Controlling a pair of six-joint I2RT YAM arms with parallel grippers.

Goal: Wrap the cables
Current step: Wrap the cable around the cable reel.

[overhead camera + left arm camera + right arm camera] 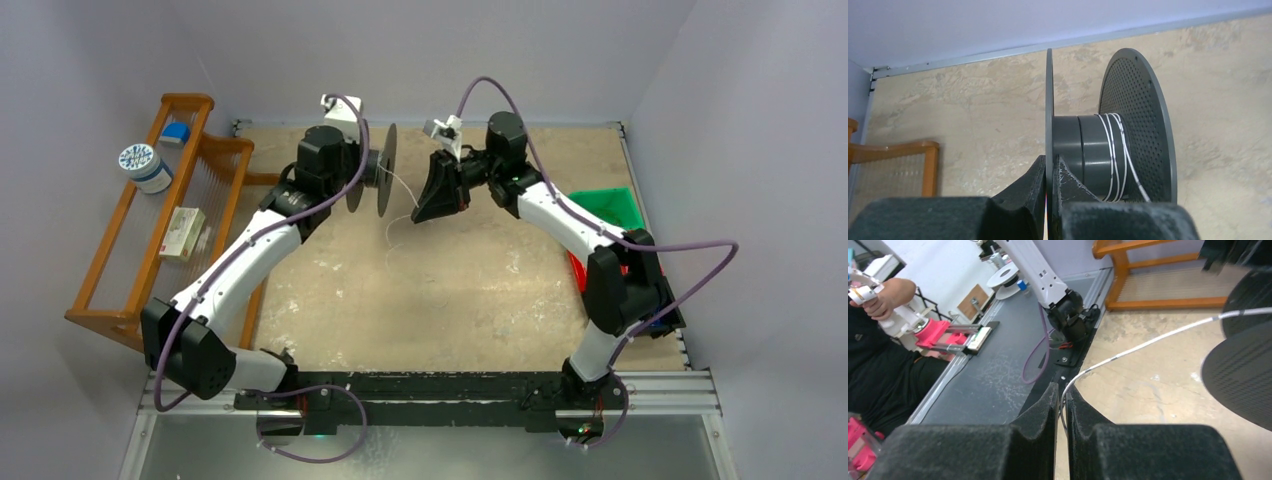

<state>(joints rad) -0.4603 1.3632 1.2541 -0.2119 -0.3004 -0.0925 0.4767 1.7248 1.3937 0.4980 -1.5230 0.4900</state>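
Observation:
My left gripper (1050, 160) is shut on the thin near flange of a dark grey spool (1088, 145), holding it up above the table (470, 290). A few turns of the whitish cable (1113, 150) lie round the hub beside the perforated far flange. From the spool (386, 170) the cable (400, 187) runs across to my right gripper (420, 212), and a loose length hangs below toward the table. In the right wrist view the cable (1148, 342) curves down into the narrow gap of the gripper (1062, 388). Those jaws stand slightly apart, the wire lying against the right finger.
A wooden rack (150, 230) stands along the left edge with a white tub (145, 165) and a small box (182, 232) on it. A green bin (610, 205) sits at the right. A person (878, 355) stands off the table's near side.

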